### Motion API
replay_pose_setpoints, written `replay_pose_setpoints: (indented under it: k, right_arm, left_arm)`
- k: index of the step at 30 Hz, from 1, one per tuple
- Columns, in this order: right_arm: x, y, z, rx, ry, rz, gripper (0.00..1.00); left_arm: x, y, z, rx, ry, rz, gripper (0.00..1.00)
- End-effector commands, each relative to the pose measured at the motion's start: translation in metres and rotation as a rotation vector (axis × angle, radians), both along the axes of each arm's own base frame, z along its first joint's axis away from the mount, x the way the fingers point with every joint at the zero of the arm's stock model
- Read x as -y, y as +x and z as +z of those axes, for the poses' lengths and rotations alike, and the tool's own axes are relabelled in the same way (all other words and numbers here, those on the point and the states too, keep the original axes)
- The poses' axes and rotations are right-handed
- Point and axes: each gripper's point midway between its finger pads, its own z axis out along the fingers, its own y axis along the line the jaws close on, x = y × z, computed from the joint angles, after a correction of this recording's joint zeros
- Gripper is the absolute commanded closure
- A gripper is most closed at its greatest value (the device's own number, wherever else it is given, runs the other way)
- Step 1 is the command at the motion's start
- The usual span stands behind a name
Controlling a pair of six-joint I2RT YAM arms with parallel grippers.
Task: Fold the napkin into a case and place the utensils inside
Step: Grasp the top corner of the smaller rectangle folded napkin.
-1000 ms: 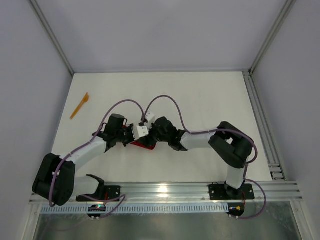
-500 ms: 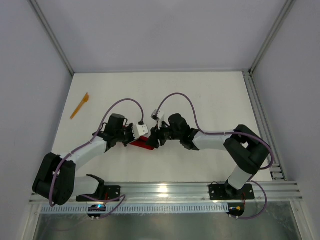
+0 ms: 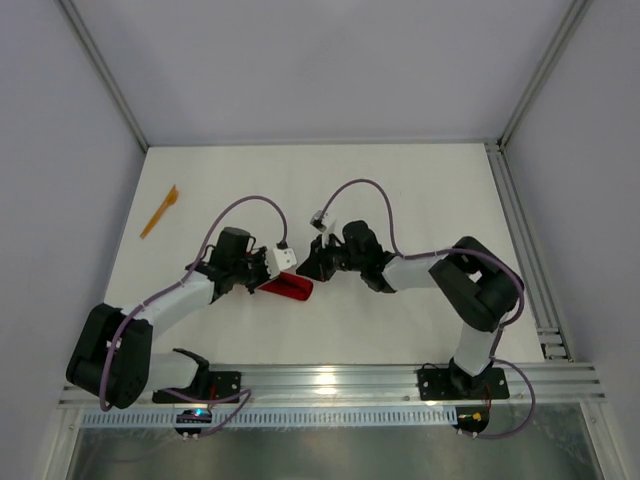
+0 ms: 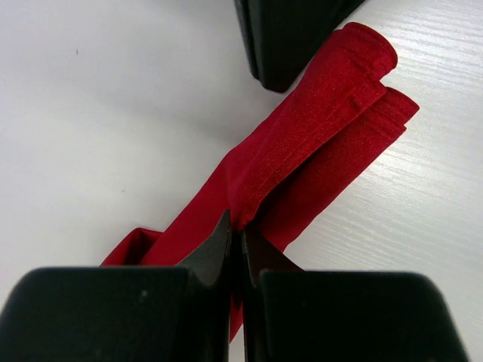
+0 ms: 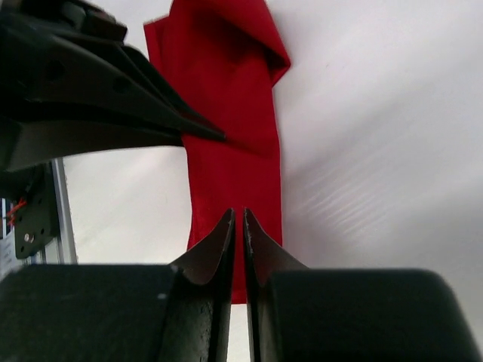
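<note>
The red napkin [image 3: 290, 288] lies on the white table as a narrow folded strip. It also shows in the left wrist view [image 4: 324, 121] and the right wrist view [image 5: 234, 166]. My left gripper [image 3: 268, 281] is shut, pinching a raised fold of the napkin [image 4: 235, 226] near its middle. My right gripper [image 3: 306, 272] is shut [image 5: 238, 215] and hovers just over the strip's end, with no cloth seen between its jaws. One orange utensil [image 3: 160, 210] lies far left on the table. No other utensil is in view.
Metal frame rails run along the table's right side [image 3: 525, 230] and near edge [image 3: 330, 378]. Grey walls close in the back and both sides. Both arms' cables arch above the napkin.
My right gripper has drawn back to the right off the napkin, and its arm has shifted. More of the red strip shows now. My left gripper has held its place on the cloth.
</note>
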Motion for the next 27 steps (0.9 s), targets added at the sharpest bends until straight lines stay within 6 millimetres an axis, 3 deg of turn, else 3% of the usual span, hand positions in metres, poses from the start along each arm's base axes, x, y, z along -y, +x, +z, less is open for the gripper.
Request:
replay_pose_setpoints:
  k: [1,11,19,27]
  right_arm:
    - [-0.018,-0.007,0.0,0.032,0.011,0.076,0.89]
    - [-0.032,-0.029,-0.021,0.039,-0.036,0.125,0.91]
    - [-0.042,-0.019,-0.028,0.044,-0.062,0.09,0.7]
    - [-0.047,-0.015,-0.032,0.038,-0.058,0.059,0.55]
  left_arm:
    - [0.01,0.008,0.019,0.012,-0.055,0.0,1.0]
    - [0.01,0.016,0.021,-0.007,-0.067,0.058,1.0]
    - [0.016,0.008,0.022,-0.052,-0.095,0.044,1.0]
    - [0.017,0.007,0.024,-0.092,-0.107,0.069,1.0]
